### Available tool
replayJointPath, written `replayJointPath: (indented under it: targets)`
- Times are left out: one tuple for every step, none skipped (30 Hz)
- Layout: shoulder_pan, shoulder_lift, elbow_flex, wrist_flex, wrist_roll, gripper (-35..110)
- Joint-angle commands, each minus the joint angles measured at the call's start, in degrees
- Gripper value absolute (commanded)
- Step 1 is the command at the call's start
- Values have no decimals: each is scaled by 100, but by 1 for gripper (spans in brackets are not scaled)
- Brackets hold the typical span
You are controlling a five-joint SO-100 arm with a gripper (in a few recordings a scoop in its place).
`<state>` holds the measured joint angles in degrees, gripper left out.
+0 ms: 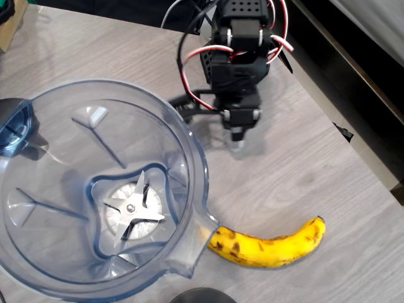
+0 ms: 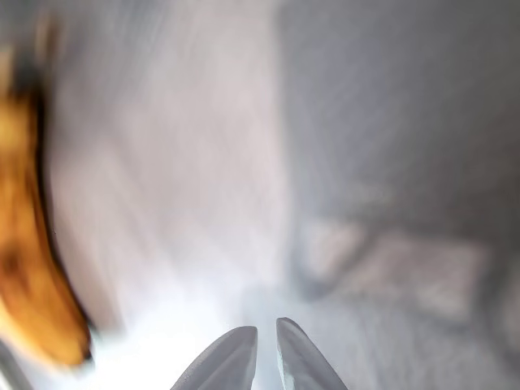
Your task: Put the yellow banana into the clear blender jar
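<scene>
- Spotted curved yellow banana [image 1: 268, 245] is lying on the grey wood-grain desk [image 1: 303, 158], one end touching the spout of the large clear bluish plastic blender jar [image 1: 189, 158].
- Hand [image 2: 266, 345] is hovering empty, fingertips [image 2: 230, 349] nearly closed; the wrist view is blurred.

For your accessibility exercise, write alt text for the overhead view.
A yellow banana lies on a grey wood-grain table, one end touching the spout of an empty clear blender jar. The black robot gripper hangs above the table beyond them.
</scene>
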<state>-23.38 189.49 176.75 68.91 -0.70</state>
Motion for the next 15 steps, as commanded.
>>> replayJointPath:
  targets:
    - [-598,193,-185,-360,-79,0]
    - [-642,193,-334,-501,-79,0]
    - [-659,167,-510,-668,-70,0]
    - [-659,70,-729,-844,-70,0]
    - [-677,-114,-993,-1002,-70,0]
    - [-729,-396,-1345,-1099,-70,0]
    - [-817,-809,-1802,-1107,-62,0]
    - [-861,-1362,-2329,-1090,26,0]
    - [-879,-2013,-2918,-1037,105,0]
    - [-879,-2751,-3551,-923,202,0]
    - [-905,-3463,-4166,-756,272,0]
    - [-940,-4087,-4764,-589,325,0]
    - [-967,-4614,-5273,-457,369,0]
    - [-984,-5036,-5695,-369,457,0]
    - [-993,-5370,-6047,-325,527,0]
